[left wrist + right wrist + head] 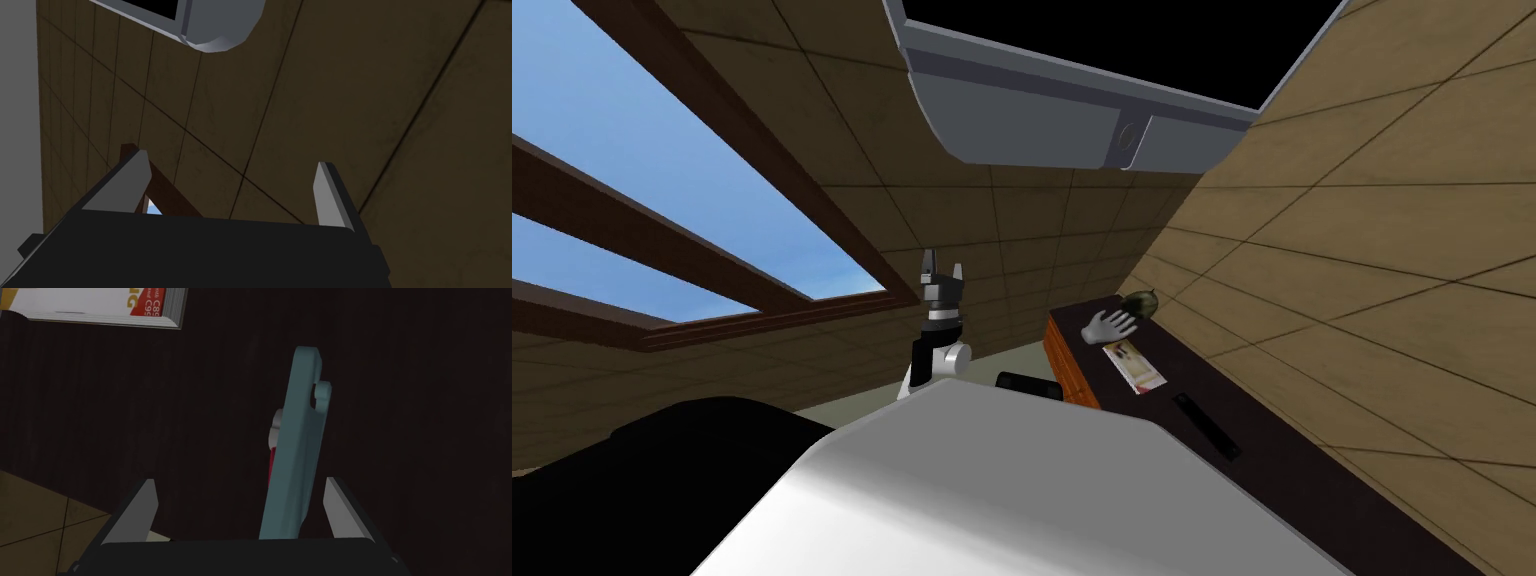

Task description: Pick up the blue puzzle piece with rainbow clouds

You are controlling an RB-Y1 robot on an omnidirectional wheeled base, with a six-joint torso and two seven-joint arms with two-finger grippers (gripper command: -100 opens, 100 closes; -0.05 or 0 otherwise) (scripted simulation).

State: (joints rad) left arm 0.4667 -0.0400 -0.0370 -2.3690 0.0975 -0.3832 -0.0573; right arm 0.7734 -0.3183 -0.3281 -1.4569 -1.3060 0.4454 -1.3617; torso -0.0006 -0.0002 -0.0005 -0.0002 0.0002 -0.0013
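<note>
In the right wrist view the blue puzzle piece (pixel 297 453) stands edge-on between my right gripper's (pixel 239 480) fingers, over a dark tabletop (pixel 425 413). A bit of white and red shows on its face. It sits close beside one finger (pixel 337 503), with a wide gap to the other finger (pixel 140 508). The fingers stand open and do not press its sides. My left gripper (pixel 942 275) is raised in front of a tan tiled wall, open and holding nothing (pixel 230 167).
A long dark table (pixel 1272 470) with an orange-brown front runs along the wall on my right. On it lie a white glove (pixel 1110 326), a book (pixel 1134 366) (pixel 110 305), a round greenish object (pixel 1142 300) and a dark flat bar (pixel 1205 425). Tan wall (pixel 40 513) shows beyond the table's edge.
</note>
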